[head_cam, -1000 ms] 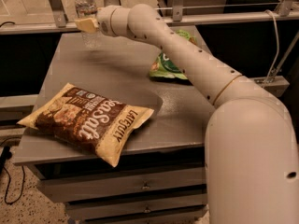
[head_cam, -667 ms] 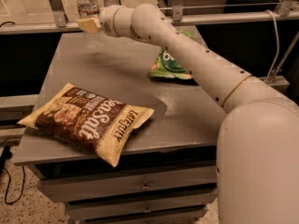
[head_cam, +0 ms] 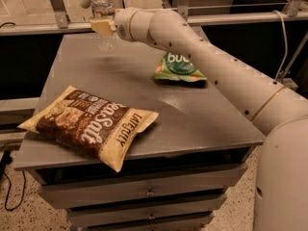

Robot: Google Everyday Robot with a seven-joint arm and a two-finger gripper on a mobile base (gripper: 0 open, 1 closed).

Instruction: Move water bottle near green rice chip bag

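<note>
The water bottle (head_cam: 101, 4), clear with a white cap, stands upright at the table's far left. My gripper (head_cam: 103, 26) is shut around its middle, with a pale finger pad (head_cam: 102, 25) across its front. The bottle's base is at or just above the tabletop; I cannot tell which. The green rice chip bag (head_cam: 177, 69) is towards the back of the table, right of centre, well to the right of the bottle. My arm passes over its upper right part and hides some of it.
A large brown-and-yellow Sea Salt chip bag (head_cam: 89, 124) lies at the front left of the grey table (head_cam: 192, 124), overhanging its left edge. Drawers sit below the tabletop. A metal railing (head_cam: 231, 18) runs behind the table.
My gripper and the water bottle have shifted a little to the right together along the back of the table. Both chip bags lie where they were.
</note>
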